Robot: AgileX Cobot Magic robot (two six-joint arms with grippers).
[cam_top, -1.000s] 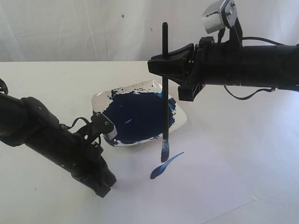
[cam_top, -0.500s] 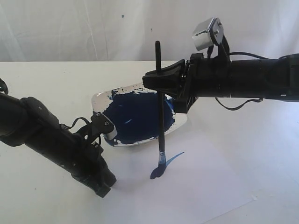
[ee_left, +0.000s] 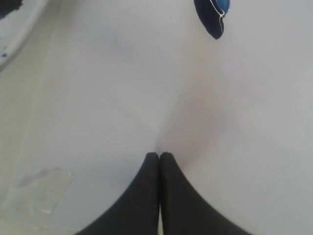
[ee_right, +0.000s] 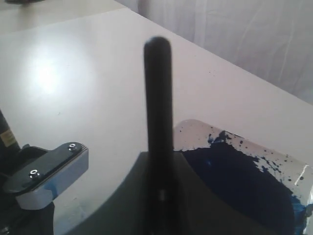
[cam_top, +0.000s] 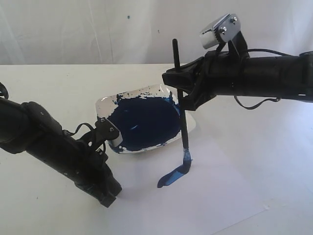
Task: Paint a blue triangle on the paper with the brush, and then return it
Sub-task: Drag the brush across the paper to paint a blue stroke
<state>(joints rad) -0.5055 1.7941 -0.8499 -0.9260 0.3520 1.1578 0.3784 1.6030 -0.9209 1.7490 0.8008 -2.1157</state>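
Note:
My right gripper (cam_top: 179, 81) is shut on the black-handled brush (cam_top: 180, 111), which stands nearly upright with its blue tip on the paper (cam_top: 215, 196). A single curved blue stroke (cam_top: 172, 177) runs from the tip down-left; no whole triangle shows. In the right wrist view the brush handle (ee_right: 158, 98) rises between the jaws of the right gripper (ee_right: 159, 196). My left gripper (cam_top: 111, 196) rests shut and empty on the paper's left part, left of the stroke. The left wrist view shows the left gripper (ee_left: 159, 155) with its fingertips together on white paper (ee_left: 98, 98), and the stroke's end (ee_left: 212, 17) beyond.
A white square dish (cam_top: 105, 104) holding a dark navy paint pool (cam_top: 144, 120) sits on the table just behind the paper; its rim (ee_right: 195, 128) and the paint pool (ee_right: 244, 181) also show in the right wrist view. A piece of clear tape (ee_left: 36, 196) lies near the left gripper.
The right gripper has swung the brush to the right along the paper, from the stroke's lower-left end to its upper-right end, thickening the stroke. The left arm has not moved.

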